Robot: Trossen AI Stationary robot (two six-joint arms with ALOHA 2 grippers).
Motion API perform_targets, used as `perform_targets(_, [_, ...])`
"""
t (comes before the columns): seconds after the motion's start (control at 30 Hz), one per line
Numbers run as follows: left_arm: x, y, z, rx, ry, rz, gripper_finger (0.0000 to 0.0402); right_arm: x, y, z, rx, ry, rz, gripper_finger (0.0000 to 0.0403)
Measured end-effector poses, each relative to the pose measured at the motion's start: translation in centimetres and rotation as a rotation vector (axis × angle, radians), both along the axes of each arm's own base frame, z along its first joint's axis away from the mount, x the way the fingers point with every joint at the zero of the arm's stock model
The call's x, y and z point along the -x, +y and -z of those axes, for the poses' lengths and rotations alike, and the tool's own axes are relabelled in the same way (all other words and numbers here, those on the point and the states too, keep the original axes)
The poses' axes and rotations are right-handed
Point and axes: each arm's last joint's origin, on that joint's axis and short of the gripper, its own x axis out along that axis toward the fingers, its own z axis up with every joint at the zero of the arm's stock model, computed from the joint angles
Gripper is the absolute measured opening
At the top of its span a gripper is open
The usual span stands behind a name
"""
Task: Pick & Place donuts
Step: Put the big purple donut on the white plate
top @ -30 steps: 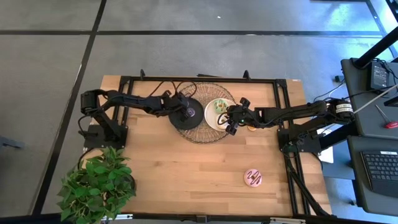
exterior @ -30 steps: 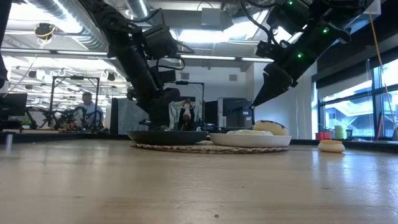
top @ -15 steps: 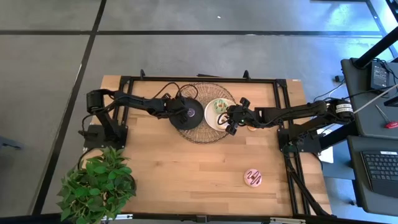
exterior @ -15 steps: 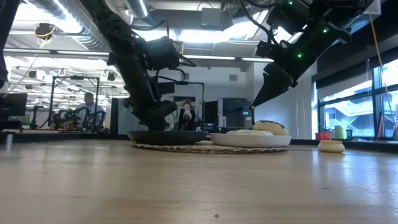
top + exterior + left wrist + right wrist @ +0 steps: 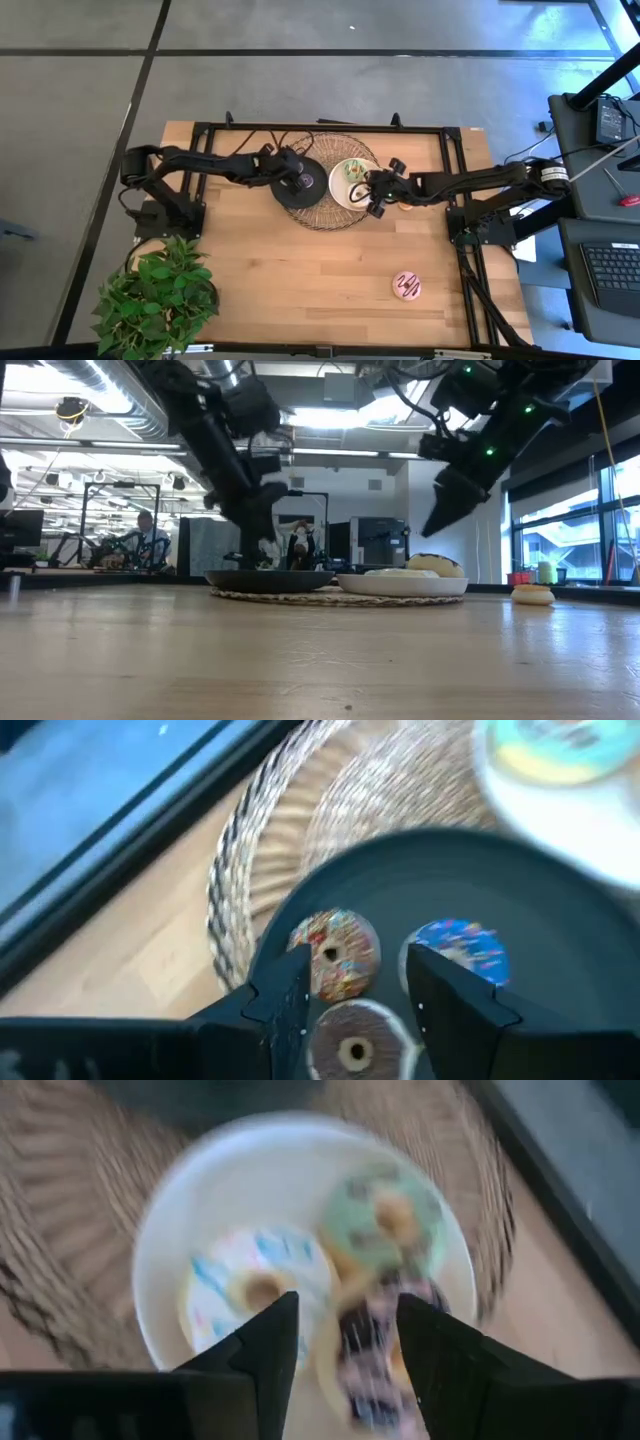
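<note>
Table, near edge to far.

Plant: one, at the near left corner.

Pink donut: one, alone on bare wood near the right edge, well apart from both plates.

Woven mat: one, carrying both plates.

Black plate: one. Mini donuts on it, three: orange, blue, brown, the brown partly cut off by the frame edge. Left gripper hangs over this plate, fingers spread and empty, with the orange donut showing between them.

White plate: one, beside the black plate. Donuts on it, three: cream, green, chocolate-sprinkled, the last blurred and partly behind a finger. Right gripper hovers above this plate, fingers parted, holding nothing.

One more small ring lies off the mat to the right of the white plate, mostly hidden under the right arm from above; colour hard to make out.
</note>
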Motion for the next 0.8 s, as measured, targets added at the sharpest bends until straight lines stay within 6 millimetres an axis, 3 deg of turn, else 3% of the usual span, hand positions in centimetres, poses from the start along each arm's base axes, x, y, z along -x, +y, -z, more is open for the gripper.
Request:
perform_targets(0.1, [-0.1, -1.1, -1.3, -0.056, -0.039, 0.040, 0.0163, 1.1, 0.1, -0.7, -0.068, 0.059, 0.092, 0.0172])
perform_targets(0.23, [0.1, -3.0, -1.4, -0.146, -0.190, 0.113, 0.0163, 2.7, 0.3, -1.4, -0.114, 0.152, 0.147, 0.0172])
perform_targets(0.33, [0.7, -4.2, -1.2, -0.151, -0.360, 0.217, 0.0161, 3.2, 0.6, -1.6, -0.185, 0.180, 0.110, 0.0172])
perform_targets(0.47, [1.6, -5.3, -0.7, -0.109, -0.495, 0.386, 0.0160, 3.4, 1.5, -1.7, -0.410, 0.186, -0.017, 0.0172])
perform_targets(0.6, [2.0, -6.0, -0.5, -0.062, -0.523, 0.475, 0.0162, 3.3, 3.7, -1.8, -0.655, 0.192, -0.131, 0.0172])
perform_targets(0.8, [1.9, -6.9, -0.5, -0.048, -0.525, 0.517, 0.0163, 4.2, 9.1, -3.2, -0.656, 0.261, -0.096, 0.0172])
